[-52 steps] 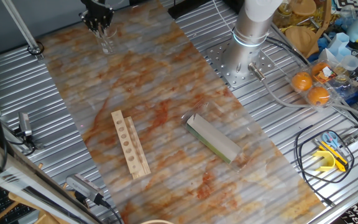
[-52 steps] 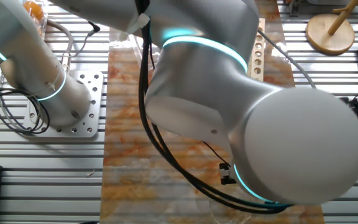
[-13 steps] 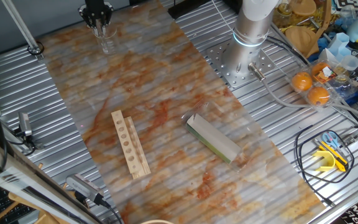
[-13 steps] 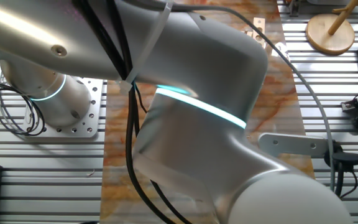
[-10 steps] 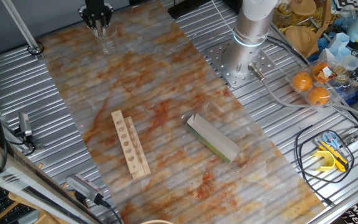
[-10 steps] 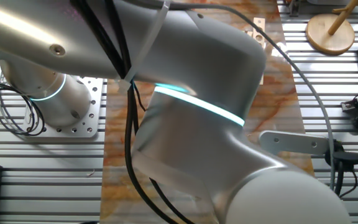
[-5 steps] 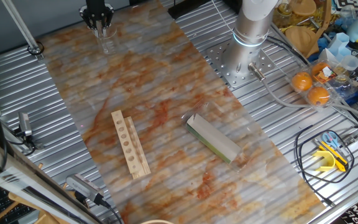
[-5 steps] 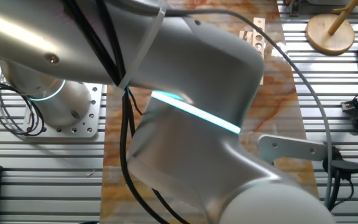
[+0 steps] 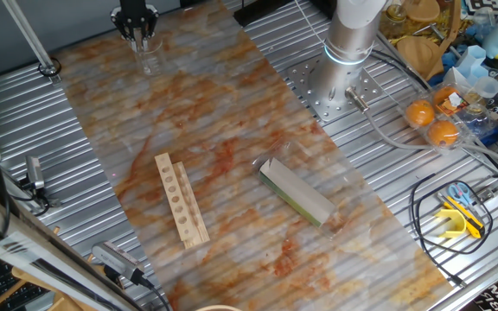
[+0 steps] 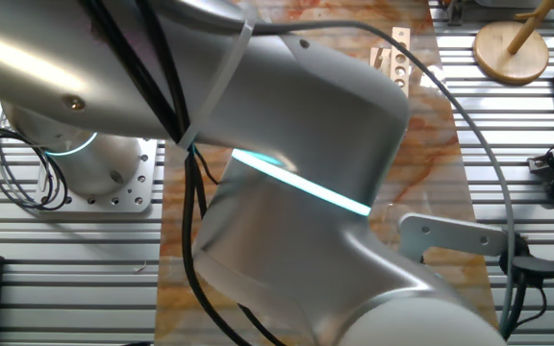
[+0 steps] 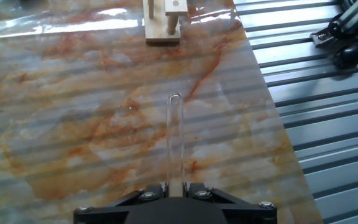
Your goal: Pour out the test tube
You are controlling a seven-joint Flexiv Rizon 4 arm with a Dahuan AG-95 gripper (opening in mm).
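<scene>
The test tube (image 11: 174, 137) is a thin clear glass tube, held between my fingers and reaching forward over the marbled mat, its rounded end farthest from me. I cannot see any contents in it. My gripper (image 11: 174, 186) is shut on the tube's near end. In one fixed view the gripper (image 9: 136, 28) hangs at the far left end of the mat, just above a small clear glass vessel (image 9: 150, 61). The other fixed view is almost wholly filled by the arm (image 10: 296, 183), which hides the tube and gripper.
A wooden tube rack (image 9: 181, 200) stands upright mid-mat, also ahead in the hand view as the rack (image 11: 163, 20). A green and white box (image 9: 296, 192) lies to its right. Ribbed metal table (image 9: 76, 216) flanks the mat; the arm's base (image 9: 342, 73), cables and oranges (image 9: 432, 121) sit at the right.
The gripper has turned above the glass vessel with the tube still in it. In the other fixed view the arm's links have shifted a lot.
</scene>
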